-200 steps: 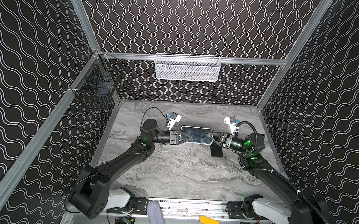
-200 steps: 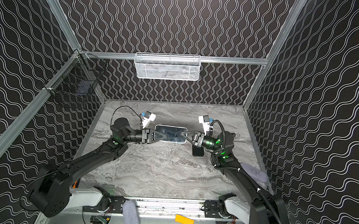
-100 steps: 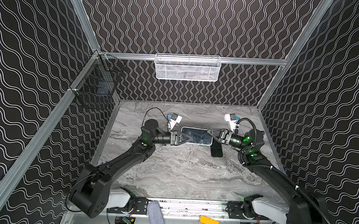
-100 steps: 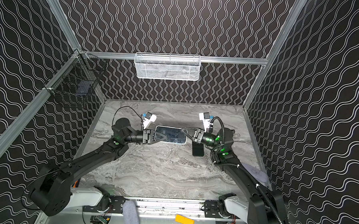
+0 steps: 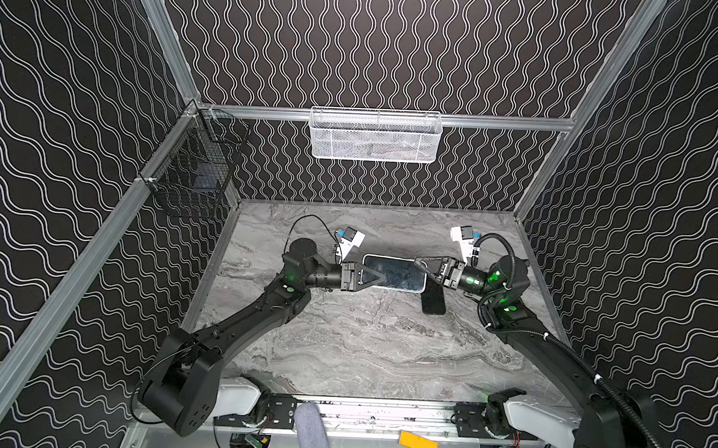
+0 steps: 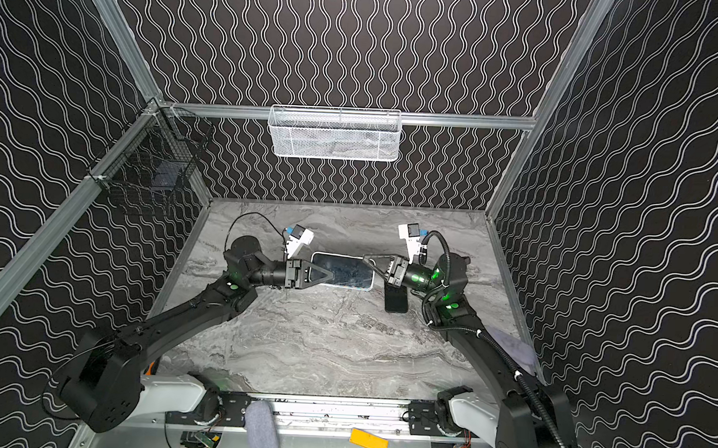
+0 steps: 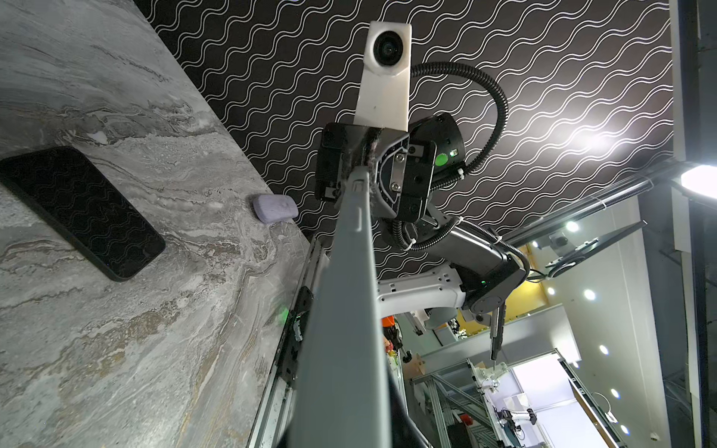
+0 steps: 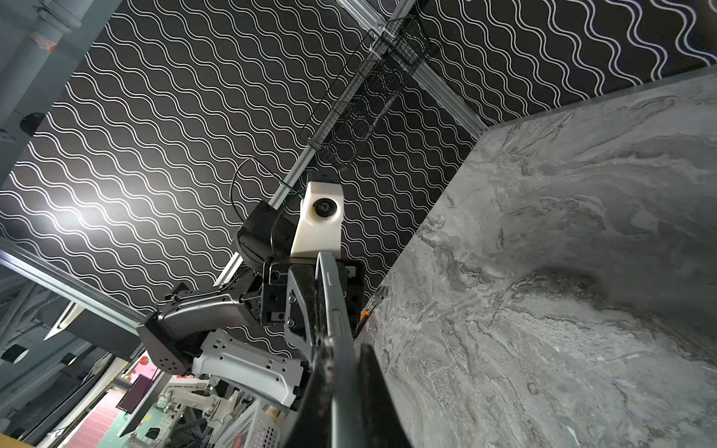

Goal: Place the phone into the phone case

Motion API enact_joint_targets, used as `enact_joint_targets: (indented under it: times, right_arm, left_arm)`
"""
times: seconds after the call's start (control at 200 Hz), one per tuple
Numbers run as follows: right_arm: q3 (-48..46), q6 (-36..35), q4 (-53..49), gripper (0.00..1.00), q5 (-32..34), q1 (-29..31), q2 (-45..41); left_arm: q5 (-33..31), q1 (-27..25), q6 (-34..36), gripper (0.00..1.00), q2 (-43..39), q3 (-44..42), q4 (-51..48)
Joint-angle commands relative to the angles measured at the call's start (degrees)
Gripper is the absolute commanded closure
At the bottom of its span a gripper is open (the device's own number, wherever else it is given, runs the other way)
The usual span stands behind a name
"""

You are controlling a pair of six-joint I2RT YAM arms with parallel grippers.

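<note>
The case (image 5: pixel 394 273) hangs level above the table (image 5: pixel 364 350), its long axis running left to right and its open, glossy face up in both top views (image 6: pixel 342 271). The left end effector (image 5: pixel 382 277) is clamped narrow on the case's left short end, its fingers reaching in over the face. The right end effector (image 5: pixel 418 262) is closed narrow on the far right corner. In the right wrist view the case's grey edge (image 8: pixel 333 310) runs straight between dark fingers (image 8: pixel 298 310). In the left wrist view that same thin edge (image 7: pixel 349 271) stretches away to the right end effector (image 7: pixel 362 170).

The phone (image 5: pixel 433 299) lies flat on the table, screen up, just below and in front of the case's right end. Its far end is hidden under the right end effector in both top views (image 6: pixel 395 299). In the left wrist view the phone (image 7: pixel 81 211) is apart from the case, with nothing touching it.

A small lilac pad (image 7: pixel 275 207) sits near the table's front edge, right of the phone.
</note>
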Motion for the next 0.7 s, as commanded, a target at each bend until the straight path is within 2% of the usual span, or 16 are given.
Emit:
enact_joint_targets:
  times: [0.0,0.045,0.105,0.19,0.245,0.375,0.475,0.601,0.696]
  right_arm:
    - [1.0,-4.3,-1.9,1.00,1.8,0.1,-1.2]
    - [1.0,-4.5,-2.0,1.00,1.6,0.1,-1.5]
    - [1.1,-4.4,-2.0,0.76,0.7,0.0,-2.0]
    - [2.2,-6.2,-5.1,0.55,0.3,-1.0,-3.5]
    - [3.2,-8.3,-8.8,0.47,0.6,-2.2,-5.2]
    - [4.8,-12.5,-14.7,0.38,-0.4,-5.8,-8.3]
    - [6.9,-17.2,-18.3,0.33,-5.9,-6.3,-7.4]
    - [10.4,-21.1,-20.9,0.29,-17.2,-6.2,-1.8]
    - [11.7,-22.9,-21.5,0.27,-20.2,-5.1,1.4]
  left_arm:
    - [-1.9,0.0,1.4,1.00,0.8,0.4,-3.9]
    - [-1.7,0.0,1.2,1.00,0.7,0.4,-3.5]
    - [-1.0,0.1,1.5,1.00,0.8,0.9,-3.7]
    - [0.3,0.1,4.0,1.00,0.4,1.6,-6.8]
    - [1.2,0.1,8.0,1.00,-0.1,3.0,-12.0]
    - [1.3,0.1,24.1,1.00,-1.0,9.3,-35.0]
    - [1.2,0.1,32.7,1.00,-0.5,13.9,-46.8]
    - [3.7,-0.2,35.1,1.00,0.3,16.5,-48.5]
    - [3.6,-0.7,35.5,1.00,0.4,17.3,-48.0]
